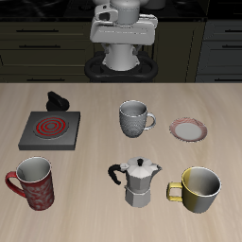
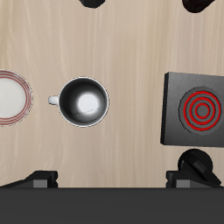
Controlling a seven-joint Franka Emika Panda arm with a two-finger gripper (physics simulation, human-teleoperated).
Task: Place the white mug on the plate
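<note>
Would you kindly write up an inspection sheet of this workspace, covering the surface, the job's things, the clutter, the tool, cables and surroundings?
Surface: light wood table, flat, no spills seen.
Job's things: white mug upright, beside the plate, not touching it; plate bare.
Clutter: square burner with red rings; small black object behind it; red-patterned mug, moka pot and yellow mug near the front edge.
Tool: raised at the table's back, behind the white mug, holding nothing; fingertips only partly in view, spread wide.
Cables: nothing seen.
Surroundings: dark cabinets behind the table.
</note>
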